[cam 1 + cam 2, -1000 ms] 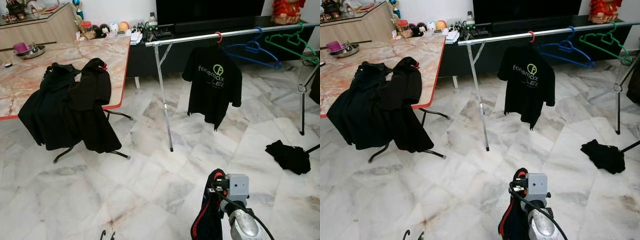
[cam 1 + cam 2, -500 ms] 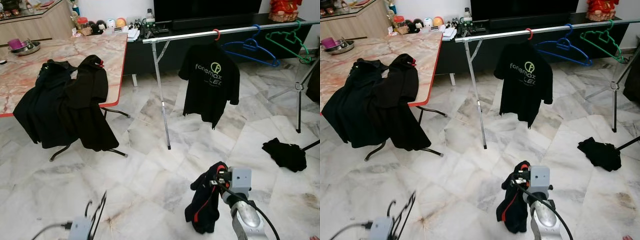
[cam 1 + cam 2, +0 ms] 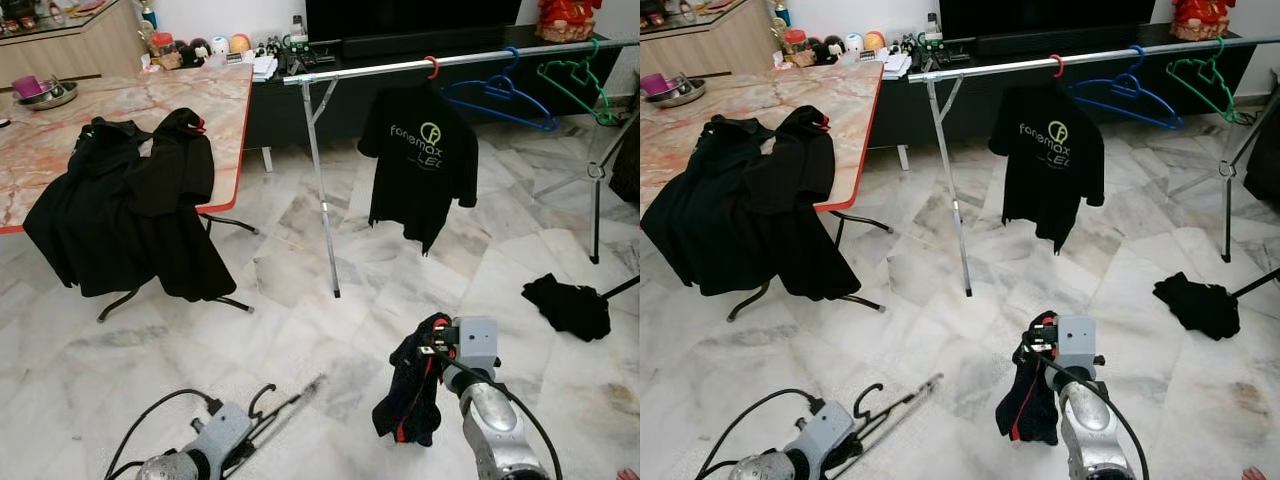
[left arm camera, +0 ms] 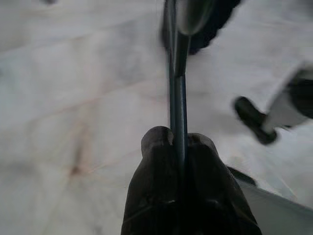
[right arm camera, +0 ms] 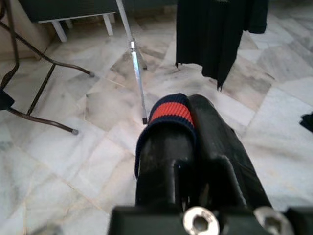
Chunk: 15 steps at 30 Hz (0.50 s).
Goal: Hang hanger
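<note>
**Status: hanger and garment in hand, not yet at the rail**

Left gripper (image 4: 178, 142): closed on the thin black hanger (image 3: 268, 410), held low over the marble floor (image 3: 300, 340). Hook end near the wrist; long bar extended forward toward the right arm. In the left wrist view, fingers pinched tight on the wire with no gap.

Right gripper (image 5: 188, 115): closed on a dark garment (image 3: 410, 390) with red trim, pinched by its collar band. Remainder of the cloth hanging free below, clear of the floor as far as can be judged.

Clothes rail (image 3: 470, 63): well ahead, beyond a stretch of bare floor. Already on it: one black printed T-shirt (image 3: 420, 160) on a red hanger, one bare blue hanger (image 3: 500, 95), one bare green hanger (image 3: 575, 75). Free rail space between the left support leg and the T-shirt.

Other items: black garments (image 3: 130, 215) draped over the bench (image 3: 120, 105) edge; one further dark garment (image 3: 568, 305) lying on the floor near the rail's right leg.

Progress, as judged: pickup complete for both items. Remaining: hanger threaded into the held garment, approach to the rail, hook set over the bar, release. Roughly the early half done.
</note>
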Motion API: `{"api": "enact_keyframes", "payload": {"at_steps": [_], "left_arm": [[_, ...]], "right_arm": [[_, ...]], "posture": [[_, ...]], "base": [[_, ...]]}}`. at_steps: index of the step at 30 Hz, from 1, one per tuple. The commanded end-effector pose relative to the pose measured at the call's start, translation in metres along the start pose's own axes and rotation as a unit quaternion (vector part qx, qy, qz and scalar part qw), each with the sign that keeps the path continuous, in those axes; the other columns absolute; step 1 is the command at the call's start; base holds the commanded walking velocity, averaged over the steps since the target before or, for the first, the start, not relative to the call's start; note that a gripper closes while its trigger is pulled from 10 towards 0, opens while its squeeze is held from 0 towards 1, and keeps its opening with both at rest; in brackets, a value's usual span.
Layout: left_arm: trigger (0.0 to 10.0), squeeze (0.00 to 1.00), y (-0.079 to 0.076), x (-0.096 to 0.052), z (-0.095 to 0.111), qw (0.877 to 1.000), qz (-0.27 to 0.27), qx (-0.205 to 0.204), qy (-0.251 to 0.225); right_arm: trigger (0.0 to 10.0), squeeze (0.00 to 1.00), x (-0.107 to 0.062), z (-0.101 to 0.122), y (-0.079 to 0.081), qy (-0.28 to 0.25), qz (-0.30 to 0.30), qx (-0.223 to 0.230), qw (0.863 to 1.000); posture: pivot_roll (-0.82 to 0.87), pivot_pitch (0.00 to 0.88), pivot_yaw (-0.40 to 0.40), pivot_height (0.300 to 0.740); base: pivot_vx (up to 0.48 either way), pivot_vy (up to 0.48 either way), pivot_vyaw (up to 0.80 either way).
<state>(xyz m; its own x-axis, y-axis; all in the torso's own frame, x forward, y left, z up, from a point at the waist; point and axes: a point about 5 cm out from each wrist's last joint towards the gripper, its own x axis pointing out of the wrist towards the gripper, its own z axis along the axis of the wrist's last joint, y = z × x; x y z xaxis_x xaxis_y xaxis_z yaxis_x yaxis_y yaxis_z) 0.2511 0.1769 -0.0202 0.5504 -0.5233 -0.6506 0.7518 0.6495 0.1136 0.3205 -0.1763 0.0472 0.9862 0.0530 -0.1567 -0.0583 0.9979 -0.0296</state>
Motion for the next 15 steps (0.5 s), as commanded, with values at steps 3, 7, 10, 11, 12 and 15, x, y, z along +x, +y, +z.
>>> {"api": "enact_keyframes", "payload": {"at_steps": [3, 7, 10, 11, 12, 15], "left_arm": [[10.0, 0.0, -0.002, 0.0, 0.016, 0.993, -0.102, 0.048, 0.022], [10.0, 0.0, -0.006, -0.001, 0.025, 0.987, -0.149, 0.059, 0.023], [10.0, 0.0, -0.01, -0.005, 0.033, 0.983, -0.173, 0.067, 0.018], [10.0, 0.0, -0.01, -0.005, 0.036, 0.983, -0.17, 0.068, 0.011], [10.0, 0.0, -0.01, -0.005, 0.038, 0.984, -0.167, 0.065, 0.007], [10.0, 0.0, -0.009, -0.005, 0.049, 0.986, -0.158, 0.04, -0.025]], "right_arm": [[10.0, 0.0, 0.013, 0.012, 0.01, 0.012, 0.004, -0.022, 1.0], [10.0, 0.0, 0.016, 0.013, 0.014, 0.023, -0.005, -0.027, 0.999], [10.0, 0.0, 0.016, 0.01, 0.015, 0.033, -0.02, -0.013, 0.999], [10.0, 0.0, 0.016, 0.008, 0.015, 0.039, -0.025, 0.0, 0.999], [10.0, 0.0, 0.015, 0.007, 0.015, 0.042, -0.027, 0.007, 0.999], [10.0, 0.0, 0.015, 0.003, 0.018, 0.057, -0.026, 0.035, 0.997]], "posture": [[0.11, 0.065, 0.059, 0.74], [0.11, 0.07, 0.056, 0.74], [0.12, 0.075, 0.055, 0.74], [0.12, 0.075, 0.055, 0.74], [0.12, 0.079, 0.053, 0.74], [0.12, 0.082, 0.052, 0.74]], "base": [[0.0, 0.0, 0.0], [0.0, 0.0, 0.0], [0.0, 0.0, 0.0], [0.0, 0.0, 0.0], [0.0, 0.0, 0.0], [0.0, 0.0, 0.0]]}}
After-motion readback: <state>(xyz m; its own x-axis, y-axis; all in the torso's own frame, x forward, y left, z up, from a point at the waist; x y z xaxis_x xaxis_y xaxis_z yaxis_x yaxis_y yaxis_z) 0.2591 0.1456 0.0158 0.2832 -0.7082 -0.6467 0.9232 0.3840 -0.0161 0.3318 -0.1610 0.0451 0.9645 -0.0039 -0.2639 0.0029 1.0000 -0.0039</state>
